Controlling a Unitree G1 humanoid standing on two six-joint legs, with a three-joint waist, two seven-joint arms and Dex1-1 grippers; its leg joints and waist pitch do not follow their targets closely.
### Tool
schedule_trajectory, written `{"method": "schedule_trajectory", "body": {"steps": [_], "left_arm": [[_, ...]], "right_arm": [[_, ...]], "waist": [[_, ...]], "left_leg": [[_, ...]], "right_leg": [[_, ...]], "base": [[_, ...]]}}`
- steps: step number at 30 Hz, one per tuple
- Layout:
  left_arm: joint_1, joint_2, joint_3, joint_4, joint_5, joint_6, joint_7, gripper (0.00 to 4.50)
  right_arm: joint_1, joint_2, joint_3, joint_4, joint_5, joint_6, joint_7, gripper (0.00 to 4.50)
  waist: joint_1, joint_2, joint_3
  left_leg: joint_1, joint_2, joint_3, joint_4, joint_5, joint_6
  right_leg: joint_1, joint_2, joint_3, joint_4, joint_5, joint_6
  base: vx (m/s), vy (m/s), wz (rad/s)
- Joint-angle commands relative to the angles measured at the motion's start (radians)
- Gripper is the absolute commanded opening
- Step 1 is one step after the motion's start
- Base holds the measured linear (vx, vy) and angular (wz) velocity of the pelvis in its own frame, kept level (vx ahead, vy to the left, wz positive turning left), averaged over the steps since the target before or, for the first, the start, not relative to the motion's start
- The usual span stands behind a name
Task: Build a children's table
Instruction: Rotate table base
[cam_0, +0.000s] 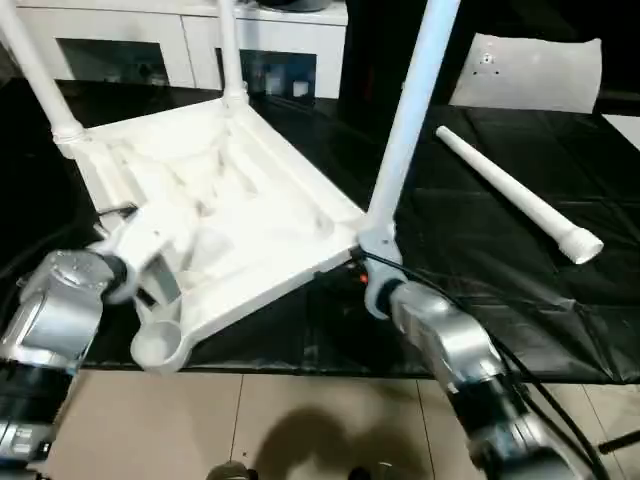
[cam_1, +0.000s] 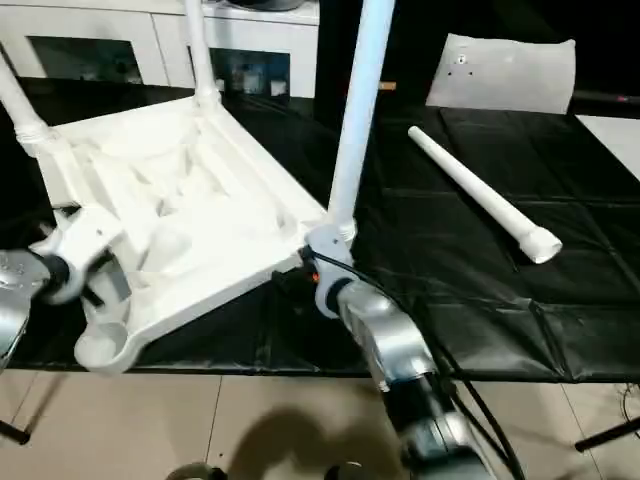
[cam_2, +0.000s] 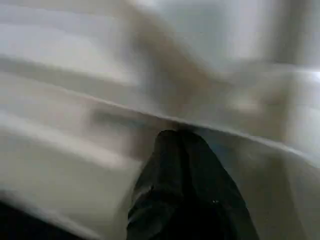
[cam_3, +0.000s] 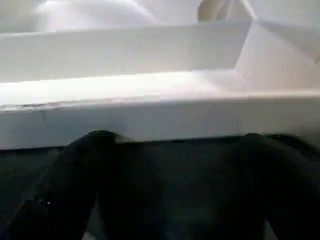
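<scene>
Tabletop (cam_0: 235, 215) lies ribbed underside up on black-covered work table (cam_0: 480, 260), overhanging its front edge. Three legs (cam_0: 410, 110) stand in corner sockets; front-left socket (cam_0: 158, 345) empty. Fourth leg (cam_0: 515, 195) lies loose toward the right edge. Left gripper (cam_2: 182, 150) pinched closed against tabletop, holding it. Right gripper (cam_3: 175, 137) jaws wide apart at tabletop rim.

Three upright legs (cam_0: 410, 110) cut off above, left wrist view blurred

Spread tool (cam_3: 175, 137) at, seemingly touching, tabletop (cam_3: 150, 117) rim
</scene>
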Motion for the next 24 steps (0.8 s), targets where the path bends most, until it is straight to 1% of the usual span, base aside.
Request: {"method": "schedule_trajectory", "body": {"steps": [1,2,4,5,6,7,9,11,12,13,14,15,16,17,18,19,20,21,22,23,24], "left_arm": [[0.003,-0.019,-0.072,-0.076,-0.091,0.035,-0.117,0.08],[0.007,-0.02,-0.098,-0.096,-0.119,0.057,-0.166,0.08],[0.008,-0.025,-0.106,-0.101,-0.131,0.056,-0.181,0.08],[0.001,-0.054,-0.107,-0.103,-0.155,0.062,-0.189,0.08],[-0.009,-0.079,-0.103,-0.098,-0.173,0.062,-0.192,0.08],[-0.016,-0.095,-0.101,-0.098,-0.187,0.068,-0.197,0.08],[-0.044,-0.136,-0.095,-0.082,-0.217,0.064,-0.203,0.08],[-0.066,-0.167,-0.09,-0.058,-0.221,0.055,-0.189,0.08],[-0.101,-0.204,-0.09,-0.001,-0.199,0.012,-0.151,0.08],[-0.101,-0.204,-0.09,-0.001,-0.199,0.012,-0.151,0.08],[-0.119,-0.225,-0.089,0.033,-0.186,-0.014,-0.126,0.08],[-0.147,-0.255,-0.087,0.093,-0.164,-0.068,-0.08,0.08],[-0.159,-0.266,-0.086,0.119,-0.154,-0.097,-0.061,0.08],[-0.18,-0.288,-0.081,0.162,-0.149,-0.139,-0.042,0.08],[-0.187,-0.296,-0.079,0.177,-0.148,-0.152,-0.036,0.08],[-0.205,-0.326,-0.062,0.21,-0.156,-0.169,-0.011,0.08],[-0.219,-0.347,-0.051,0.234,-0.163,-0.18,0.007,0.08],[-0.246,-0.385,-0.044,0.295,-0.161,-0.246,0.049,0.08],[-0.246,-0.386,-0.044,0.296,-0.161,-0.248,0.05,0.08],[-0.274,-0.42,-0.034,0.366,-0.151,-0.328,0.095,0.08],[-0.295,-0.441,-0.02,0.421,-0.142,-0.395,0.145,0.08]], "right_arm": [[-0.027,0.004,-0.008,0.035,-0.005,-0.028,-0.007,4.5],[-0.037,0.001,-0.013,0.053,-0.008,-0.038,-0.013,4.5],[-0.039,-0.001,-0.015,0.055,-0.01,-0.041,-0.016,4.5],[-0.042,-0.004,-0.025,0.055,-0.005,-0.043,-0.018,4.5],[-0.042,-0.007,-0.03,0.052,-0.002,-0.044,-0.018,4.5],[-0.046,-0.01,-0.034,0.06,-0.001,-0.051,-0.018,4.5],[-0.052,-0.018,-0.043,0.074,-0.002,-0.068,-0.018,4.5],[-0.052,-0.024,-0.048,0.075,-0.005,-0.073,-0.021,4.5],[-0.053,-0.033,-0.054,0.08,-0.01,-0.082,-0.025,4.5],[-0.053,-0.033,-0.054,0.08,-0.01,-0.082,-0.025,4.5],[-0.053,-0.036,-0.059,0.082,-0.011,-0.085,-0.028,4.5],[-0.053,-0.041,-0.069,0.084,-0.012,-0.092,-0.035,4.5],[-0.053,-0.042,-0.072,0.083,-0.013,-0.094,-0.04,4.5],[-0.051,-0.045,-0.082,0.076,-0.011,-0.094,-0.045,4.5],[-0.05,-0.046,-0.086,0.074,-0.01,-0.094,-0.047,4.5],[-0.047,-0.051,-0.091,0.067,-0.012,-0.103,-0.055,4.5],[-0.046,-0.055,-0.096,0.064,-0.015,-0.112,-0.06,4.5],[-0.041,-0.062,-0.111,0.052,-0.017,-0.133,-0.079,4.5],[-0.041,-0.062,-0.111,0.052,-0.017,-0.133,-0.079,4.5],[-0.037,-0.065,-0.131,0.036,-0.016,-0.149,-0.097,4.5],[-0.032,-0.069,-0.142,0.02,-0.013,-0.157,-0.107,4.5]], "waist": [[-0.007,0.023,-0.074],[-0.008,0.024,-0.074],[-0.011,0.022,-0.073],[-0.017,0.015,-0.074],[-0.017,0.015,-0.074],[-0.021,0.019,-0.077],[-0.024,0.017,-0.079],[-0.025,0.019,-0.08],[-0.029,0.015,-0.08],[-0.027,0.015,-0.081],[-0.027,0.015,-0.081],[-0.027,0.016,-0.081],[-0.026,0.014,-0.082],[-0.026,0.016,-0.083],[-0.026,0.014,-0.082],[-0.026,0.013,-0.083],[-0.024,0.013,-0.084],[-0.024,0.01,-0.085],[-0.022,0.01,-0.085],[-0.02,0.009,-0.087],[-0.018,0.007,-0.088]], "left_leg": [[0.02,0.031,-0.009,-0.076,-0.299,-0.052],[0.019,0.03,-0.008,-0.076,-0.299,-0.051],[0.012,0.028,-0.01,-0.078,-0.287,-0.049],[0.012,0.026,-0.009,-0.076,-0.281,-0.047],[0.012,0.026,-0.009,-0.076,-0.281,-0.047],[0.014,0.027,-0.007,-0.073,-0.263,-0.046],[0.011,0.023,-0.005,-0.071,-0.247,-0.037],[0.008,0.023,-0.005,-0.068,-0.229,-0.028],[0.008,0.02,-0.002,-0.066,-0.227,-0.02],[0.01,0.02,-0.002,-0.064,-0.227,-0.02],[0.01,0.02,-0.002,-0.064,-0.227,-0.02],[0.004,0.021,-0.005,-0.066,-0.213,-0.016],[0.008,0.02,-0.003,-0.063,-0.225,-0.012],[0.006,0.021,-0.005,-0.064,-0.225,-0.013],[0.007,0.02,-0.004,-0.064,-0.229,-0.01],[0.004,0.023,-0.005,-0.065,-0.225,-0.013],[0.006,0.022,-0.005,-0.064,-0.221,-0.014],[0.006,0.022,-0.003,-0.062,-0.209,-0.008],[0.005,0.021,-0.002,-0.062,-0.201,-0.005],[0.004,0.021,-0.002,-0.061,-0.196,-0.001],[0.001,0.018,-0.002,-0.06,-0.186,0.006]], "right_leg": [[0.039,-0.059,0.05,-0.069,-0.278,-0.192],[0.04,-0.057,0.051,-0.071,-0.28,-0.187],[0.048,-0.058,0.049,-0.07,-0.284,-0.178],[0.047,-0.057,0.05,-0.071,-0.287,-0.174],[0.047,-0.057,0.05,-0.071,-0.287,-0.174],[0.048,-0.056,0.05,-0.071,-0.265,-0.177],[0.051,-0.055,0.049,-0.07,-0.249,-0.181],[0.053,-0.054,0.049,-0.069,-0.232,-0.185],[0.053,-0.05,0.048,-0.075,-0.241,-0.18],[0.052,-0.052,0.048,-0.074,-0.242,-0.181],[0.052,-0.052,0.048,-0.074,-0.242,-0.181],[0.058,-0.053,0.047,-0.074,-0.239,-0.179],[0.053,-0.052,0.047,-0.079,-0.255,-0.173],[0.056,-0.053,0.047,-0.076,-0.251,-0.174],[0.054,-0.051,0.045,-0.082,-0.264,-0.168],[0.058,-0.054,0.045,-0.078,-0.261,-0.171],[0.057,-0.053,0.045,-0.077,-0.253,-0.172],[0.056,-0.053,0.046,-0.077,-0.233,-0.177],[0.058,-0.051,0.046,-0.076,-0.221,-0.177],[0.059,-0.052,0.046,-0.077,-0.214,-0.179],[0.062,-0.051,0.045,-0.077,-0.203,-0.176]], "base": [[0.0,0.0,0.0],[0.0,0.0,0.0],[0.0,0.0,0.0],[0.0,0.0,0.0],[0.0,0.0,0.0],[0.0,0.0,0.0],[0.0,0.0,0.0],[0.0,0.0,0.0],[0.0,0.0,0.0],[0.0,0.0,0.0],[0.0,0.0,0.0],[0.0,0.0,0.0],[0.0,0.0,0.0],[0.0,0.0,0.0],[0.0,0.0,0.0],[0.0,0.0,0.0],[0.0,0.0,0.0],[0.0,0.0,0.0],[0.0,0.0,0.0],[0.0,0.0,0.0],[0.0,0.0,0.0]]}}
